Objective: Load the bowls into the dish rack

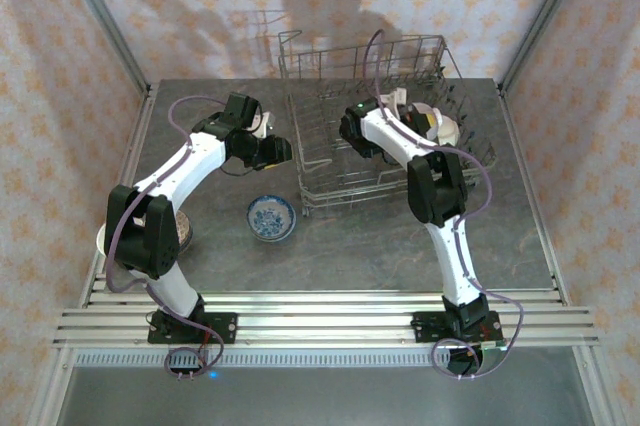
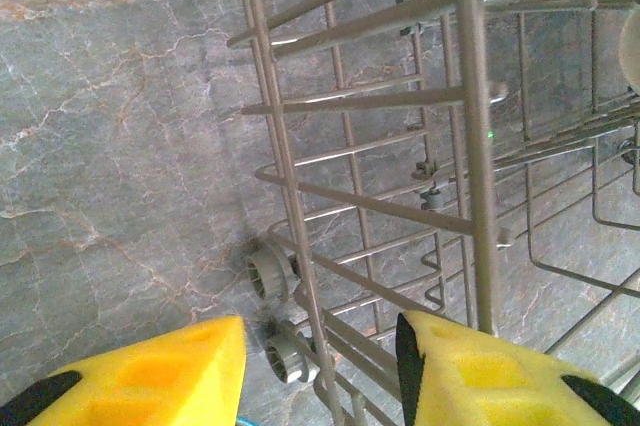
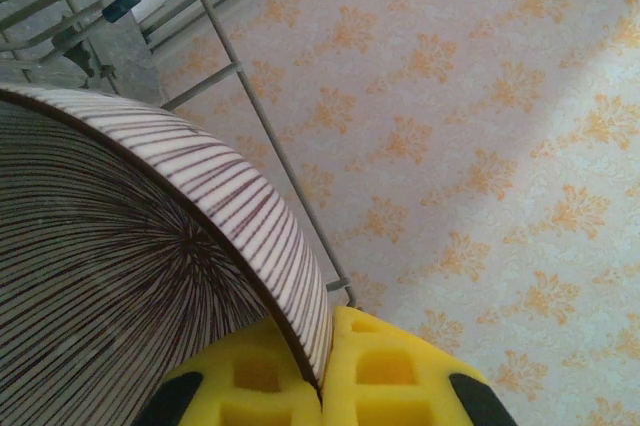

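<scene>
Right wrist view has the right gripper pinching the rim of a striped bowl, its yellow fingers pressed against the thin wall, one inside and one outside. Top external view shows that arm reaching into the right half of the dish rack, so the bowl appears to hang over the wires rather than rest on the table. The left gripper hovers at the rack's left wall with its fingers spread and nothing between them. A blue-patterned bowl sits on the table in front of the rack, well apart from both grippers. What looks like another bowl peeks out beneath the left arm. These bowls look like glazed ceramic, so probably stiff, weighty for their size, slick, and liable to chip against metal wire. A rim pinch seems the soundest hold, though I judge it prone to swing or slip if tilted quickly. Lowering between the tines calls for a slow, steady descent.
</scene>
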Controlling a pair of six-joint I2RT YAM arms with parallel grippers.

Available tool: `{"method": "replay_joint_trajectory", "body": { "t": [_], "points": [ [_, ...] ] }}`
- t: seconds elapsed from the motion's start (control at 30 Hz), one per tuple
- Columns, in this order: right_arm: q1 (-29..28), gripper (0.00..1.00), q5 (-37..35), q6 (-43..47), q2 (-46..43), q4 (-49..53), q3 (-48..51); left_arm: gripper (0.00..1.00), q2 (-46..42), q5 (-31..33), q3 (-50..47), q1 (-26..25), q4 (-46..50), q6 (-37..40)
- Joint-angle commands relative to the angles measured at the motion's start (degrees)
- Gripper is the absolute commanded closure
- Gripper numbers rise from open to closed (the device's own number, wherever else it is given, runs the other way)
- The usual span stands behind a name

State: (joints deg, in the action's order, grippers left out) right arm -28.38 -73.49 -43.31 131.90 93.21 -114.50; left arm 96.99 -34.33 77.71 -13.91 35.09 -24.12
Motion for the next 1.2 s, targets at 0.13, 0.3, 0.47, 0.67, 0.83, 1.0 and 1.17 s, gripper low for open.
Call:
{"method": "replay_joint_trajectory", "body": {
  "t": [0.13, 0.3, 0.47, 0.67, 0.83, 1.0, 1.17],
  "points": [
    [0.4, 0.96, 9.3, 0.7, 4.8, 8.8, -2.6, 0.55, 0.3, -1.1, 2.2, -0.3, 0.9, 0.5],
    [0.4, 0.87, 10.7, 0.3, 5.6, 8.8, -2.9, 0.55, -0.2, -0.7, 2.0, -0.3, 1.0, 0.6],
    [0.4, 0.80, 12.5, 0.6, 6.1, 8.8, -4.5, 0.55, -0.1, -0.6, 2.2, -0.3, 1.3, 0.9],
    [0.4, 0.59, 14.1, 1.0, 6.9, 8.7, -5.7, 0.55, -0.1, -0.4, 2.3, -0.2, 1.6, 1.2],
    [0.4, 0.50, 14.9, 1.9, 7.1, 8.7, -7.5, 0.56, -0.6, -0.3, 2.3, 0.2, 1.8, 1.3],
    [0.4, 0.50, 15.7, 2.8, 6.4, 8.7, -9.8, 0.56, -0.6, 0.0, 2.4, 0.4, 2.1, 1.6],
    [0.3, 0.35, 16.4, 4.2, 6.0, 8.7, -10.2, 0.56, -0.5, 0.0, 2.3, 0.4, 2.3, 1.8]
  ]
}}
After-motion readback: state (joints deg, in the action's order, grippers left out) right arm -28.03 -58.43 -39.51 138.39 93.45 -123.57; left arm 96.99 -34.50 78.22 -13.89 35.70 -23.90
